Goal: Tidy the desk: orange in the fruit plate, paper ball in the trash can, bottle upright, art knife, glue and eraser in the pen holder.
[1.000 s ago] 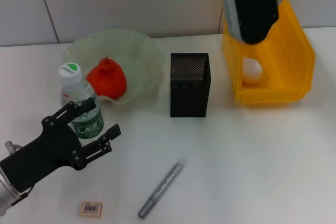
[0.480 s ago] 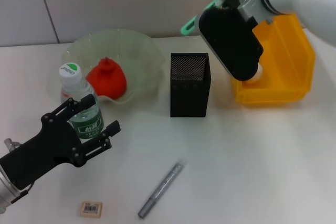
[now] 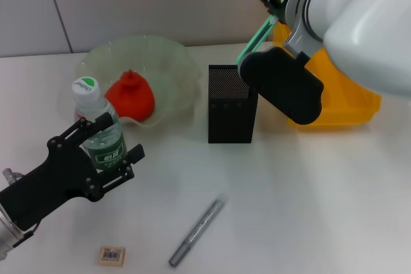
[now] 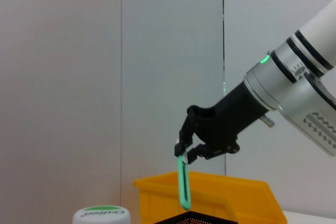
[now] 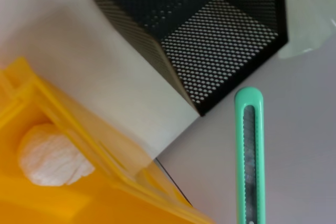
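Up above the pen holder [image 3: 232, 104], the right gripper [image 4: 184, 148] pinches the art knife [image 3: 254, 34], tip angled down toward its rim. Left of the holder, the left gripper [image 3: 106, 152] is spread in front of the upright bottle [image 3: 96, 123].

My right gripper [image 4: 185, 148] hangs raised, fingers clamped on the knife [image 3: 255, 38], wrist tilted down. My left gripper [image 3: 106, 152] hovers, fingers spread.

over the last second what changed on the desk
The right claw, shut on the art knife, swung it from level beside the trash can to tip-down over the pen holder. The left claw stayed almost still by the bottle. Glue, eraser and orange stayed put.
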Robot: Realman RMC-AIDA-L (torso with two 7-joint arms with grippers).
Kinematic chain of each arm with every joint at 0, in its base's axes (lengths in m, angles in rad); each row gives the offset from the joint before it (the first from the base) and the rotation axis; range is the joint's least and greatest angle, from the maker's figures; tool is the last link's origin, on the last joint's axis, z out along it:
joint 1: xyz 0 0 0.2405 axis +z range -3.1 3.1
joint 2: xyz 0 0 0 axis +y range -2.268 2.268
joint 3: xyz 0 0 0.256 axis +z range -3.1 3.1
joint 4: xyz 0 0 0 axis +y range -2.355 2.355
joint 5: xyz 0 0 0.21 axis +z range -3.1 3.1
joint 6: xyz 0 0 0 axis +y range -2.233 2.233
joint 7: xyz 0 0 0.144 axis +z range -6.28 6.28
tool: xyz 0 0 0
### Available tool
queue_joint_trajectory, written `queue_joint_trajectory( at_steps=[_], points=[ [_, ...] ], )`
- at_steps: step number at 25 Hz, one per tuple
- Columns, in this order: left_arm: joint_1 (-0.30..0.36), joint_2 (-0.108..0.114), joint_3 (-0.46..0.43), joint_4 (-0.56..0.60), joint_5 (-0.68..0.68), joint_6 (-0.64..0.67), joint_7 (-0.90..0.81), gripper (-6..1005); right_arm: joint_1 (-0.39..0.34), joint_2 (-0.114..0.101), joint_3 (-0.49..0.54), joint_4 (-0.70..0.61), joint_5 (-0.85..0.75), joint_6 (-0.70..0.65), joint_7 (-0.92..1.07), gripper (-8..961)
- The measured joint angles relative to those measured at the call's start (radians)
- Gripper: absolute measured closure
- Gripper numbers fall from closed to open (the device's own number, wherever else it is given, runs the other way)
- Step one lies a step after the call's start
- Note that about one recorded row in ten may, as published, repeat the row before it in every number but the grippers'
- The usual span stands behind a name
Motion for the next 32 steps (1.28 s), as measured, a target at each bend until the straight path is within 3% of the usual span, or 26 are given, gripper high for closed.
queue_joint_trajectory(
  at_steps=[32],
  points=[
    [0.01, 0.0, 0.0, -0.023, -0.014, 0.003, 0.016, 190, 0.008, 0.006, -0.12, 0.009, 0.004, -0.01, 0.103, 716]
  ],
)
